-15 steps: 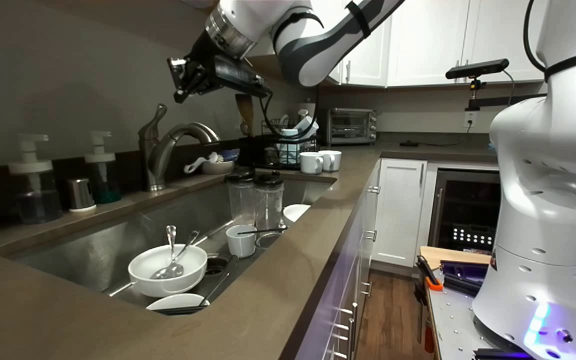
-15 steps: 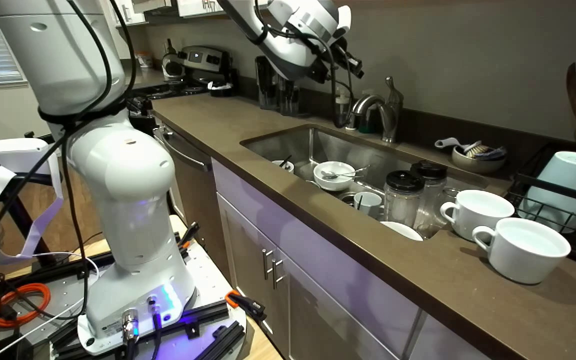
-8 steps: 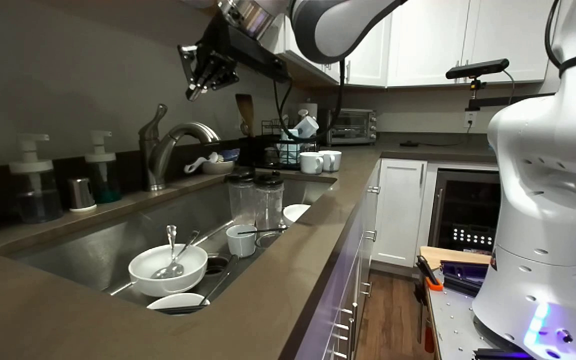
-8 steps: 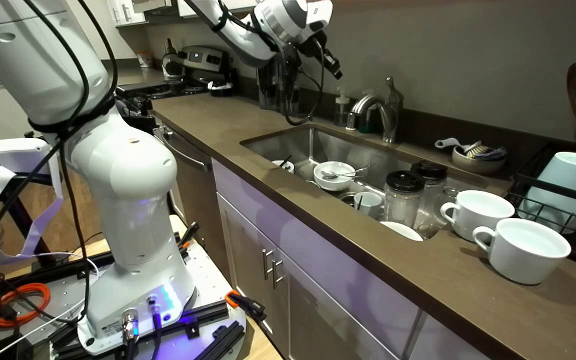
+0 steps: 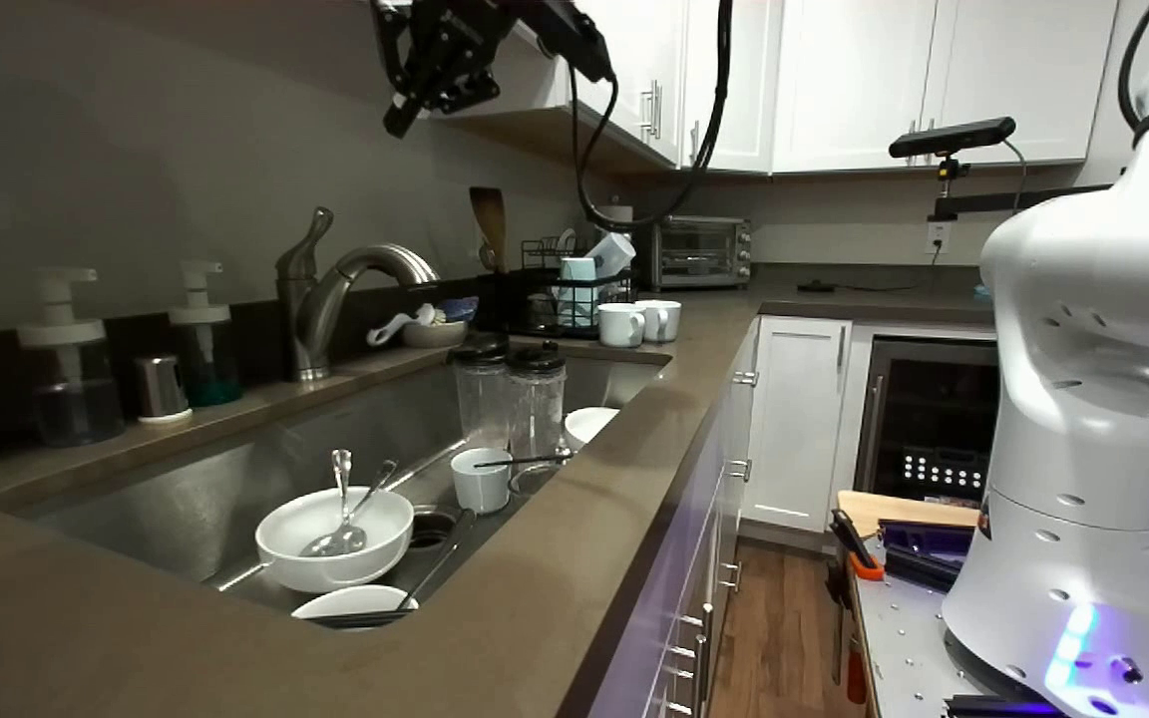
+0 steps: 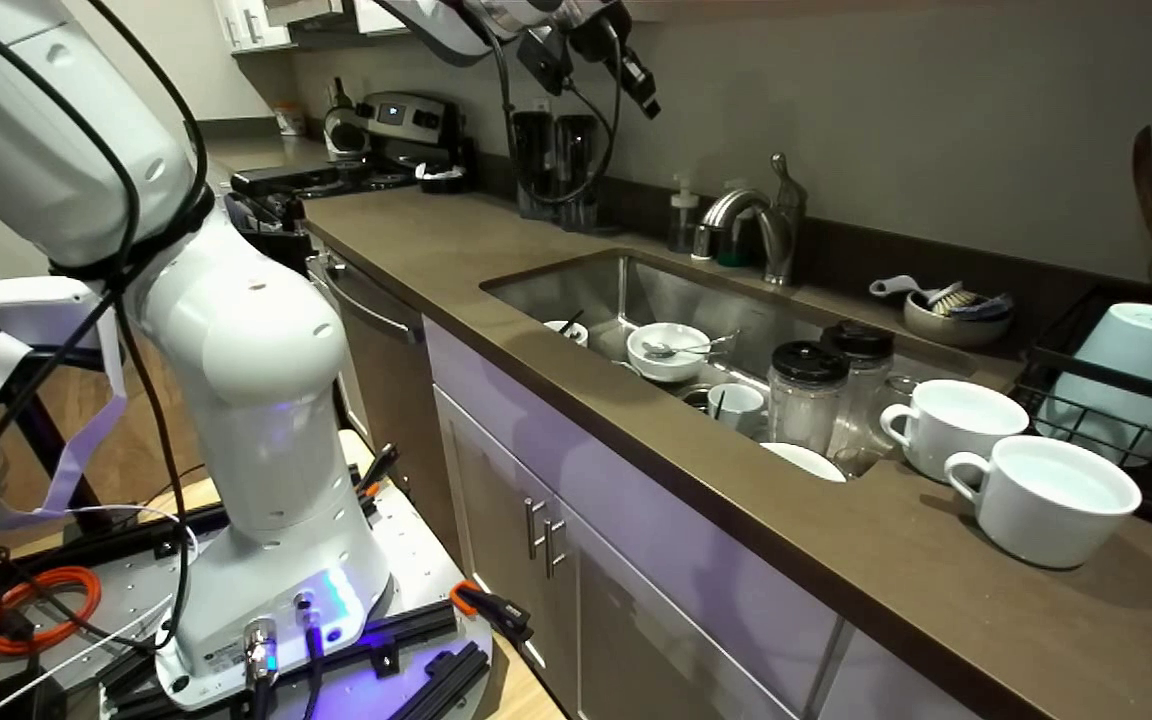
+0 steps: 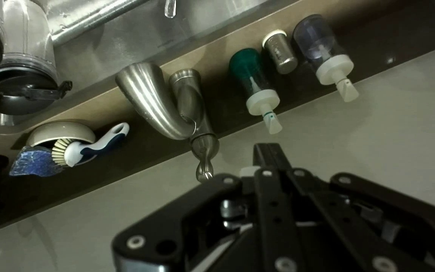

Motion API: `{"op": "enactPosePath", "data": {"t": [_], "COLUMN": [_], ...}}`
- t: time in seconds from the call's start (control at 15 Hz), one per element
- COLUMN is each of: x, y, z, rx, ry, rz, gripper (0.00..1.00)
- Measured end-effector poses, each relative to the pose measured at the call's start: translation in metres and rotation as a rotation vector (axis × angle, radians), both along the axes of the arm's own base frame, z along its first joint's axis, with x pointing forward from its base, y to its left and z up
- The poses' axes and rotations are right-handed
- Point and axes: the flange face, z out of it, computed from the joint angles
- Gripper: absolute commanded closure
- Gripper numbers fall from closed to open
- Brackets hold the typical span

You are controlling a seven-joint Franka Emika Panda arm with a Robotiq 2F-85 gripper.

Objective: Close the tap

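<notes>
Tap [image 5: 317,314] stands upright on the far rim of the sink [image 5: 176,519], which is let into the brown desk [image 5: 535,588]; in an exterior view a pump dispenser [image 5: 205,354] sits to its left and a bowl [image 5: 435,334] to its right. The lever [image 5: 309,241] points up, and in both exterior views I can make out no stream under the mouth of the spout [image 5: 380,259]. The end effector [image 5: 401,116] hangs high, above and to the right of the lever in an exterior view, well apart from the tap. The wrist view shows its fingers [image 7: 261,155] together with nothing between them.

With the spout seemingly dry and nothing touching the lever, I judge the push to be done and the step in hand to be getting clear. The next move would then be a plain retreat toward the near side, at this height, so nothing knocks the spout. A drip too fine to see is possible; in that case the fingers, together as they are, should come down beside the lever and nudge it home. Which way it closes, these views do not tell.
</notes>
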Motion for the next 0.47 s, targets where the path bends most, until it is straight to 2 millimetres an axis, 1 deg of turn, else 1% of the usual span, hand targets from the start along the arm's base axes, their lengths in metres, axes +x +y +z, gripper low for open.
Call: {"op": "enactPosePath", "data": {"t": [0.2,0.47], "x": [-0.009,-0.019], "y": [-0.001,-0.002], "z": [0.008,0.014], "rx": [0.014,0.015], "ry": [0.035,0.082], "rz": [-0.002,-0.028], "gripper": [1.00,1.00]}}
